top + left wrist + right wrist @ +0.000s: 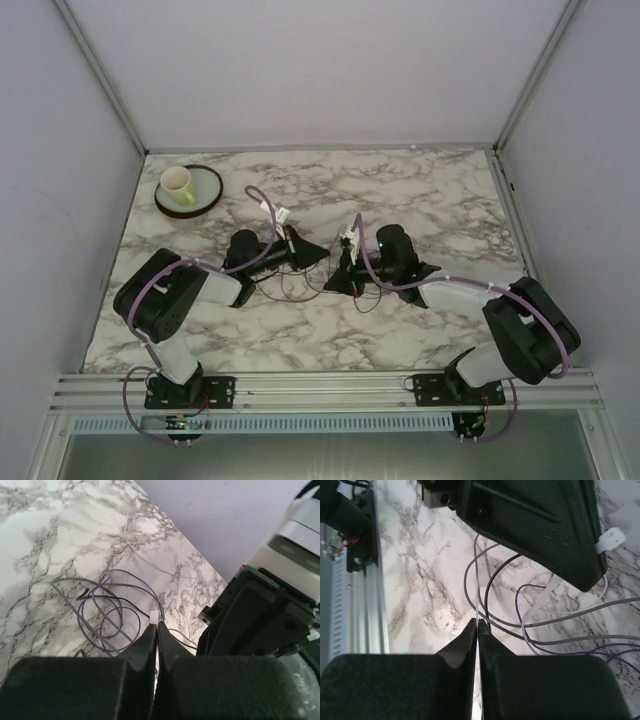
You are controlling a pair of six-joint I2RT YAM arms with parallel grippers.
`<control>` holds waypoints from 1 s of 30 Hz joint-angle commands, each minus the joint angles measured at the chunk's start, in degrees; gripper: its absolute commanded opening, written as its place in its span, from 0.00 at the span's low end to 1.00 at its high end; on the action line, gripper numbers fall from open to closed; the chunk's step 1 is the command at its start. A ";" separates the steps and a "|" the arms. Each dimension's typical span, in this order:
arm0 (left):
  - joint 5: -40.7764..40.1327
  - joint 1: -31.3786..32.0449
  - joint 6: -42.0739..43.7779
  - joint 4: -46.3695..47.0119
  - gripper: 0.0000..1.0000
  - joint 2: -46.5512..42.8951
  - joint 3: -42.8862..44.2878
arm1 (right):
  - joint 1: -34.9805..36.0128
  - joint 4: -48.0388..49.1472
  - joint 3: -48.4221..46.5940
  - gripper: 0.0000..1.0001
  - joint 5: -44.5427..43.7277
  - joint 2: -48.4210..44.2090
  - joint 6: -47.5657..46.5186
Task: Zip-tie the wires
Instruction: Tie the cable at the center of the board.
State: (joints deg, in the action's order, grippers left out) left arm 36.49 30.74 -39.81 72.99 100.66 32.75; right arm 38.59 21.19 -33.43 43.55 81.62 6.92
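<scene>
**A:** Wires [107, 615]: loose purple, grey and black loops lying flat on the marble table [420, 190], mid-table, between the two pincers.

**B:** Pincer states?

**A:** Left pincer [156, 628] is closed, pinching the white zip tie [610, 539] near its head, which pokes out beside the finger. Right pincer [477, 624] is closed on a pale strand [477, 580] that runs straight off its tips. Wire or tie tail, cannot tell.

**B:** How to do the step well?

**A:** Judgement: the bundle is not yet cinched. The strap should ring every loop, not just one. Hold the head steady on the left, feed the tail squarely in, and pull slowly so the thin loops neither slip out nor drag. The pincers sit close together, so mind a collision.

**B:** Any writing?

**A:** None legible. There is a green light [381, 243] on the right arm. A plain cup [177, 183] on a plate [207, 197] sits far left.
</scene>
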 commanded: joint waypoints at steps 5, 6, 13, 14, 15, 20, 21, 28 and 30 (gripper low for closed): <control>-5.91 2.48 16.32 5.06 0.00 -9.30 -4.45 | -2.31 0.01 -4.09 0.00 9.67 0.27 6.38; -6.90 3.50 18.86 2.75 0.00 -10.77 -4.65 | -2.48 -0.40 -4.45 0.00 10.31 0.46 6.56; -13.55 7.07 31.24 -4.96 0.00 -17.15 -7.70 | -3.88 -2.61 -6.71 0.00 14.87 2.57 6.79; -14.45 7.12 31.84 -4.89 0.00 -17.52 -8.35 | -3.94 -2.61 -6.82 0.00 15.17 2.53 6.75; -15.29 7.18 32.46 -4.80 0.00 -17.86 -9.00 | -4.00 -2.64 -6.82 0.00 15.54 2.45 6.64; -19.76 7.85 36.77 -5.40 0.00 -20.13 -11.70 | -4.17 -1.83 -6.16 0.00 17.07 1.42 4.78; -20.45 8.15 38.44 -6.05 0.00 -20.76 -12.07 | -4.22 -1.47 -5.90 0.00 17.48 1.28 4.67; -24.78 10.86 44.27 -10.07 0.00 -25.38 -13.41 | -4.31 0.02 -6.83 0.00 21.59 3.32 6.72; -26.18 11.64 45.84 -11.77 0.00 -26.48 -13.43 | -4.40 0.00 -6.95 0.00 22.32 3.89 7.17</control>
State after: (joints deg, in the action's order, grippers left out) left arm 13.82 40.93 -0.16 63.02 76.93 19.88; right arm 34.83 18.85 -38.04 61.47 84.36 13.41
